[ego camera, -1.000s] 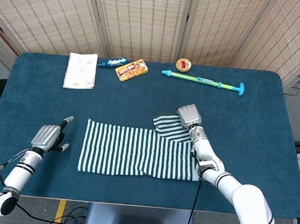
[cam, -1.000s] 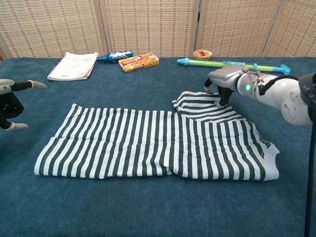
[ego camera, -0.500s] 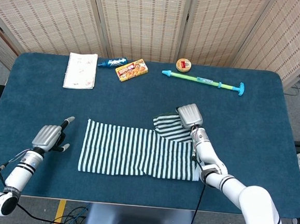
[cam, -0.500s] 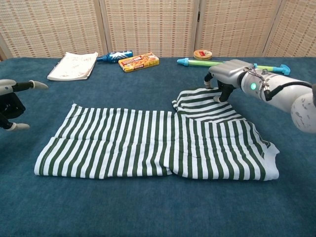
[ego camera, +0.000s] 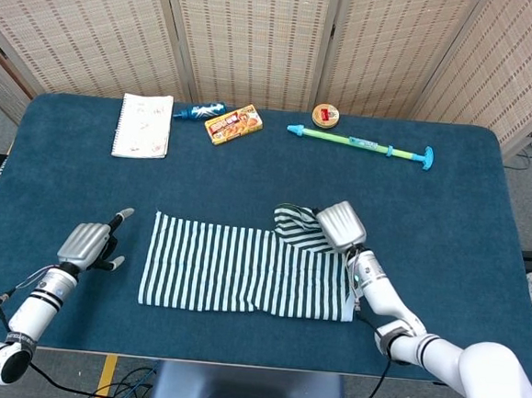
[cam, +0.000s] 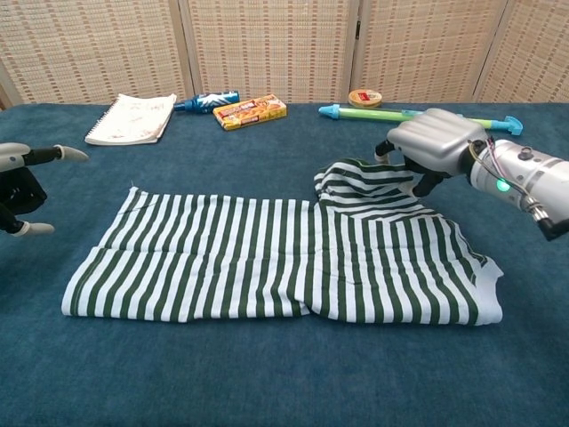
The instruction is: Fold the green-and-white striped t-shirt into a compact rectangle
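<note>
In the chest view the right hand (cam: 433, 142) grips the raised sleeve of the striped t-shirt (cam: 293, 258) from above; the head view shows only the back of this hand (ego camera: 340, 224) over the cloth. The shirt lies flat between both hands. The left hand (ego camera: 86, 243) rests beside the shirt's left edge, fingers spread and holding nothing. Beyond the hands lie a notebook, a blue bottle, a yellow box, a round tin and a green tube. Compared with a second ago, the right hand has lifted the sleeve and moved back toward the robot.
</note>
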### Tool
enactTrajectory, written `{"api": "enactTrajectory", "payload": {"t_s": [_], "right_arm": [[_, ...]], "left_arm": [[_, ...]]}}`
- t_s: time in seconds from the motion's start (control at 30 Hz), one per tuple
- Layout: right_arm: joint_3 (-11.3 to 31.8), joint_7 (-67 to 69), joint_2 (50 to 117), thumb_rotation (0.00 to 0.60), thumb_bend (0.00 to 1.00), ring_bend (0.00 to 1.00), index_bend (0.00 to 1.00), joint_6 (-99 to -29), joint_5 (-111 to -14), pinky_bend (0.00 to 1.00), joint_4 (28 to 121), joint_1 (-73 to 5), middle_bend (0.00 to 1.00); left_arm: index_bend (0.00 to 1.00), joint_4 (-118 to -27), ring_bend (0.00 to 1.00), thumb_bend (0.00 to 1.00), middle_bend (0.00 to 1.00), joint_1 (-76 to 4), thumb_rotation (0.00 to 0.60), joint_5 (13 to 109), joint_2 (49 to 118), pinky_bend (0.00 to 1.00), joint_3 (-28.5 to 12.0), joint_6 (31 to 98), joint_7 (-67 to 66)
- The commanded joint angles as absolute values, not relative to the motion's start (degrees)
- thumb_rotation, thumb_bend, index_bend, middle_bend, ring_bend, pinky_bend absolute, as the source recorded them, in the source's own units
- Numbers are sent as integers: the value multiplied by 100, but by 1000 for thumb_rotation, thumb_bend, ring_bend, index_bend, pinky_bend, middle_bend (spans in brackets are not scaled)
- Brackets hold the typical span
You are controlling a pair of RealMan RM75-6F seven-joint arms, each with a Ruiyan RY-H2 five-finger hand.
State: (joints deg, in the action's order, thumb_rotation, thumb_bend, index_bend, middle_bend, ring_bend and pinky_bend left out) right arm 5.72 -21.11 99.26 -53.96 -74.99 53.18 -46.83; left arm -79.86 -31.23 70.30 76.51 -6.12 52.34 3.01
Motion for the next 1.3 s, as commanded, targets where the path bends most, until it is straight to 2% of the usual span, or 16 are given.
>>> {"api": "enactTrajectory", "payload": {"t_s": [0.03, 0.47, 1.03, 1.1, 1.3], "right_arm": [[383, -2111, 9771, 600, 399, 1000, 416, -5585, -7718, 1000, 5523, -4498, 996], [7, -1972, 9319, 600, 461, 1000, 416, -5979, -8259, 1000, 5968, -4071, 996], [-362, -2458, 8939, 600, 463, 1000, 411, -6109, -8784, 1000, 6689, -3753, 996], [-401, -2508, 8883, 600, 463, 1000, 375, -6124, -8830, 1000, 6815, -3715, 996], [-453, -2604, 8646, 600, 442, 1000, 172, -6224, -8946, 1000, 7234, -3596, 994]], "left_arm": [[0, -7981, 782, 331, 867, -3122, 600, 7031, 7650, 912, -612, 5233, 307], [0, -7996, 782, 332, 867, -3151, 600, 7019, 7663, 912, -619, 5202, 274], [0, -8038, 782, 331, 866, -3172, 600, 6980, 7654, 912, -604, 5150, 229], [0, -8037, 782, 332, 866, -3170, 600, 6985, 7652, 912, -604, 5153, 241], [0, -8025, 782, 332, 866, -3172, 600, 6994, 7650, 912, -601, 5138, 276]]}}
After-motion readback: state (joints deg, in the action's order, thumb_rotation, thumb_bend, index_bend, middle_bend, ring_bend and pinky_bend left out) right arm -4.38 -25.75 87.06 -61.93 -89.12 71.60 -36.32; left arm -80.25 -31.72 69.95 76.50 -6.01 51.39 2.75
